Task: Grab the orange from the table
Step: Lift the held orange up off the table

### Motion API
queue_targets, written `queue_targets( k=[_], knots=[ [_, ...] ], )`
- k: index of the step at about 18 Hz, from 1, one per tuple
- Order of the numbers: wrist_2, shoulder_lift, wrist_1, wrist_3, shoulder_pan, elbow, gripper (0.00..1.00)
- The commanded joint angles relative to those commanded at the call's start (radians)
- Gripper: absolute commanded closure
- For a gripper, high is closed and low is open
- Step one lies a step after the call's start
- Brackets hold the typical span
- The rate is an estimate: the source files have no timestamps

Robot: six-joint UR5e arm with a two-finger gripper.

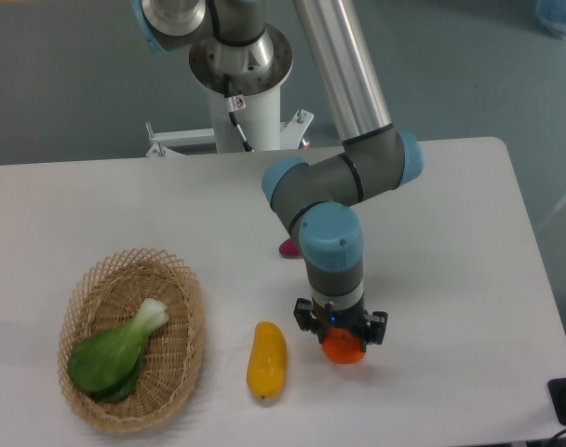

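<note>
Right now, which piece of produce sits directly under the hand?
The orange, the small round one between the hand's fingers. The elongated yellow mango lies apart to its side, and the bok choy is in the basket.
</note>
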Motion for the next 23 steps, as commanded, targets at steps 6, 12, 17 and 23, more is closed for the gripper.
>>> queue_targets(
  k=[6, 12, 17, 23],
  knots=[
    [-0.038, 0.106, -0.305, 0.109, 0.06, 0.113, 0.29],
    [-0.118, 0.167, -0.465, 0.234, 0.14, 0.209, 0.29],
    [-0.147, 0.197, -0.516, 0.331, 0.175, 0.212, 0.28],
    [-0.163, 0.216, -0.526, 0.357, 0.201, 0.218, 0.29]
  ],
)
